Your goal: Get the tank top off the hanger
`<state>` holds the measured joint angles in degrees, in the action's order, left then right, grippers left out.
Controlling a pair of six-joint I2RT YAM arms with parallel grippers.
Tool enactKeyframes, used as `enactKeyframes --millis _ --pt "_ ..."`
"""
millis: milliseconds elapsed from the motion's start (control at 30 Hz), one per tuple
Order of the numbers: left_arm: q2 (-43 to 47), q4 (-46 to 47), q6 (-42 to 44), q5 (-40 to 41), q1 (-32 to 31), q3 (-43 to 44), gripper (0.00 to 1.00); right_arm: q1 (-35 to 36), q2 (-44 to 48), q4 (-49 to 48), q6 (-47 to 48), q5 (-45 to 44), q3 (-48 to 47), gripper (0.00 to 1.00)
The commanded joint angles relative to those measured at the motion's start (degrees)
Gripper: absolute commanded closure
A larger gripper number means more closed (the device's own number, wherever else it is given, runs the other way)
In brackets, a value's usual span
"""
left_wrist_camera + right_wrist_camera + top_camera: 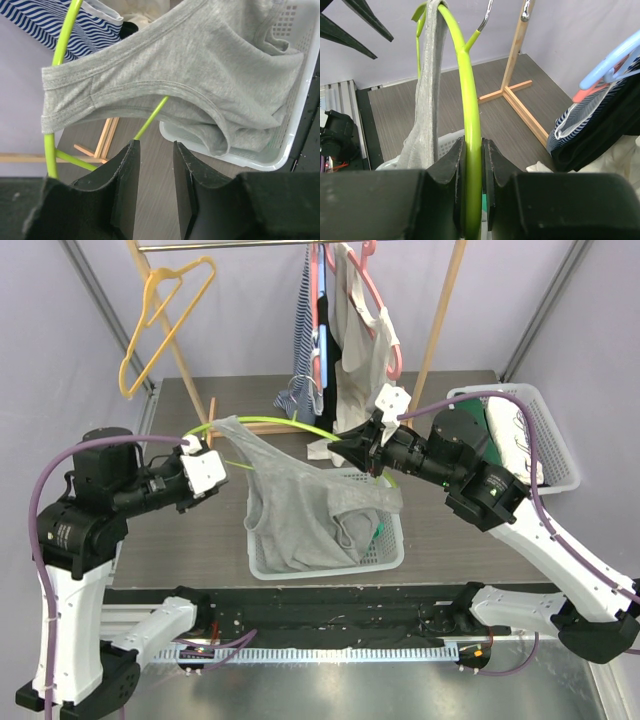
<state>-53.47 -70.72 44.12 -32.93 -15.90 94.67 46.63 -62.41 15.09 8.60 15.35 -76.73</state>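
The grey tank top (300, 505) hangs by one strap from the left end of a lime-green hanger (280, 423), and its body droops into a white basket (390, 550). My right gripper (340, 452) is shut on the hanger's bar (470, 115), with the bar pinched between its jaws (473, 150). My left gripper (225, 462) sits just left of and below the strap. In the left wrist view its fingers (131, 175) stand apart around bare tabletop, and the strap (125, 90) and hanger (62, 45) are above them. That gripper (156, 150) is open and empty.
A wooden clothes rack (440, 320) stands behind, carrying a yellow hanger (160, 320), a striped garment (303, 340) and a beige top on a pink hanger (355, 340). A second white basket (535, 435) sits at the right. The rack's foot (515, 100) lies on the table.
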Motion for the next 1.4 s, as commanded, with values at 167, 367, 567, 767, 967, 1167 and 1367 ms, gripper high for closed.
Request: enactKeyframes --millis 167,367,567,767,967,1167,1367 --pt "-0.7 7.3 -2.2 2.3 -0.2 -0.5 0.68 0.0 0.9 -5.2 -3.1 3.3 -2.3 0.99" --pt "-1.9 9.6 -2.6 7.2 -0.7 -2.3 0.69 -0.1 1.9 -6.4 -4.6 5.0 -1.2 0.99" --pt "-2.8 11.6 -3.2 10.1 -1.5 -4.2 0.72 0.0 2.2 -7.3 -5.9 7.2 -1.1 0.99" --pt "-4.1 12.4 -4.0 9.0 -2.1 -2.2 0.74 0.0 1.8 -8.2 -7.5 10.1 0.2 0.99" --pt "-5.6 12.3 -7.2 5.4 -2.7 1.8 0.78 0.6 0.7 -8.6 -8.2 10.2 1.7 0.99" --pt "-6.6 11.7 -11.0 -0.2 -2.9 4.3 0.80 3.7 -1.0 -7.8 -6.9 7.5 2.5 0.99" --pt "-7.9 11.5 -14.7 -5.8 -3.3 4.7 0.80 8.4 -4.5 -6.9 -4.5 4.2 0.0 0.99"
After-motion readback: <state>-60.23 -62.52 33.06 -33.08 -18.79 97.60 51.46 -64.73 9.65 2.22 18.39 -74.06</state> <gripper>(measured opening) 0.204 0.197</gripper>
